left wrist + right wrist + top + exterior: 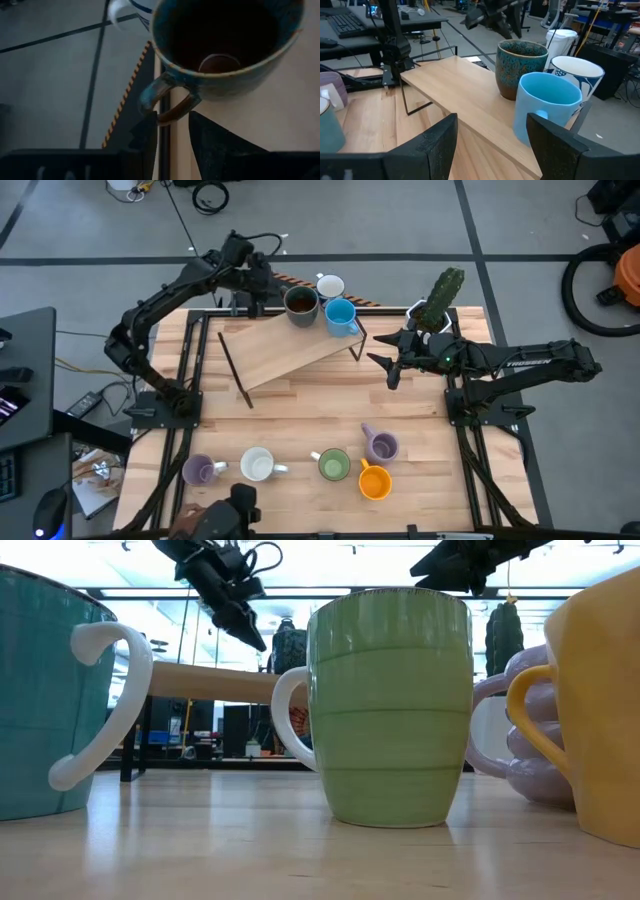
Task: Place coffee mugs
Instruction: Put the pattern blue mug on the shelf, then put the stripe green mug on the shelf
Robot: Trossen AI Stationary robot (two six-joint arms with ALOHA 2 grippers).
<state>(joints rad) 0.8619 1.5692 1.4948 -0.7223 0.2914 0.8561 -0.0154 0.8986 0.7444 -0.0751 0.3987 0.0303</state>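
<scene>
Left gripper point(268, 284): you have it at the far left end of the raised wooden shelf point(270, 352); its fingers point(145, 135) stand slightly apart on either side of the dark brown mug's handle, and you cannot tell whether they touch it.
Dark brown mug point(300, 304): it stands upright on the shelf just beyond your left fingertips, handle turned toward them; the left wrist view looks down into its dark inside point(220, 35).
White mug on the shelf point(330, 285): it sits behind the dark brown mug, farther from your left fingers, near the shelf's back edge.
Blue mug point(341, 315): it stands on the shelf beside the dark brown one, just ahead of your right fingers in the right wrist view point(547, 107).
Right gripper point(385, 365): you hold it off the shelf's right end, above the table point(300, 410); the fingers point(437, 140) are spread wide with nothing between them.
Mugs on the table, left to right: purple mug point(198, 471); teal mug point(257, 466); green mug point(333, 465); orange mug point(373, 482); second purple mug point(381, 446); all lie well clear of both pairs of fingers, along the near edge.
Cactus pot point(440, 302): it stands at the table's far right, behind your right gripper.
</scene>
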